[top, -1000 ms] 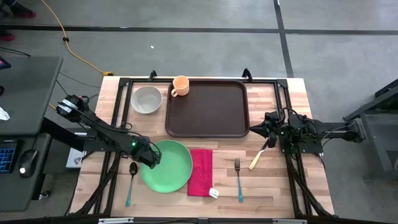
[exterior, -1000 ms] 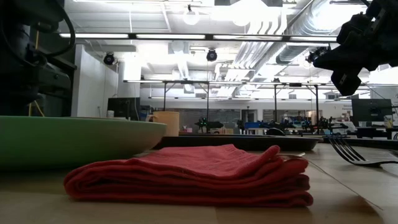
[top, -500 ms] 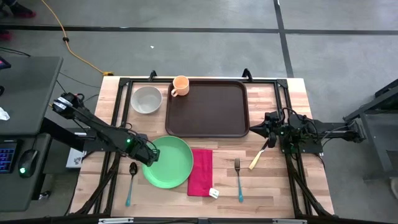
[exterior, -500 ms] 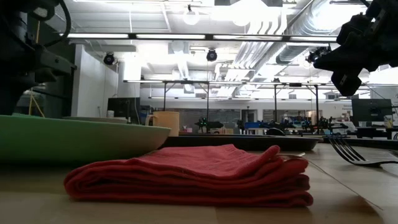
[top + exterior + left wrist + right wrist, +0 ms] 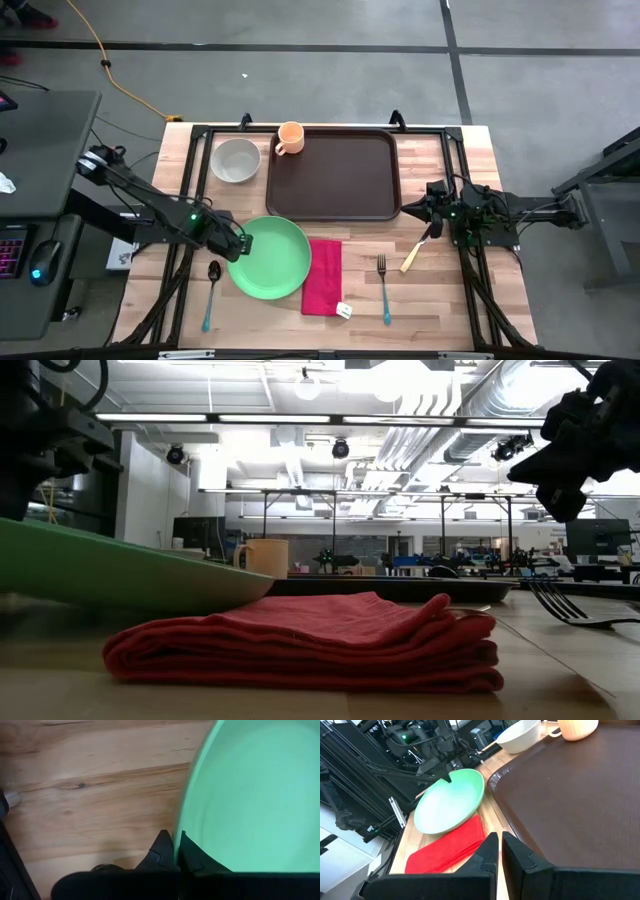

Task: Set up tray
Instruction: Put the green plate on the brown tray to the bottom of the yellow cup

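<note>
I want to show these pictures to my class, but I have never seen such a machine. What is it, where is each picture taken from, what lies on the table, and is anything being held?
It is a robot with two dark arms at a wooden table, each ending in a two-finger gripper. One picture looks straight down, one looks level across the table top, and two come from cameras on the wrists.

On the table lie a brown tray, a green plate, a red napkin, a white bowl, an orange cup, a spoon, a fork and a knife.

The left gripper is shut on the plate's rim, and the low picture shows that side of the plate tilted up. The right gripper is shut, holds nothing and waits beside the tray.
</note>
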Controlling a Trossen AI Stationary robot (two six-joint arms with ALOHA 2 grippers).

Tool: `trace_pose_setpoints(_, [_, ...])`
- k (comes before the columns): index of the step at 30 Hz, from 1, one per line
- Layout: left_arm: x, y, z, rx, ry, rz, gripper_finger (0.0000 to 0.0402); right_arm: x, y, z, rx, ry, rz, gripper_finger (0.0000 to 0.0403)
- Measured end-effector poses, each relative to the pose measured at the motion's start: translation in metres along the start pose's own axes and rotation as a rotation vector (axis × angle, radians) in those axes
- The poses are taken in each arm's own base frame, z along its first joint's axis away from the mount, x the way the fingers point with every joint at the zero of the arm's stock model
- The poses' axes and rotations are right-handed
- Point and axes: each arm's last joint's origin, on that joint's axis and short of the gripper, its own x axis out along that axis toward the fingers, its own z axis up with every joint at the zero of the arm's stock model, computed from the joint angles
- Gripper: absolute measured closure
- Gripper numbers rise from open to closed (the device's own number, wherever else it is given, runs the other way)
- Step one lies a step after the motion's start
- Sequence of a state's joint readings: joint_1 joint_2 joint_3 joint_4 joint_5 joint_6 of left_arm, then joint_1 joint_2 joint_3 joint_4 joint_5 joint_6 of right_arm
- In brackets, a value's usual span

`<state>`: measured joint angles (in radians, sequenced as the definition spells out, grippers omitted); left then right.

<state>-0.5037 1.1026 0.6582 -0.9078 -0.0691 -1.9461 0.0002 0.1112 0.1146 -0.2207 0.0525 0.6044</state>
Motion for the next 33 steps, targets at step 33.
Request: trace_pose_setpoints(33, [-0.04,0.009,0.006,0.02,0.113,-0.23,0.0388,0.0,0.0,0.001,-0.22,-0.009,0.001,0.0403])
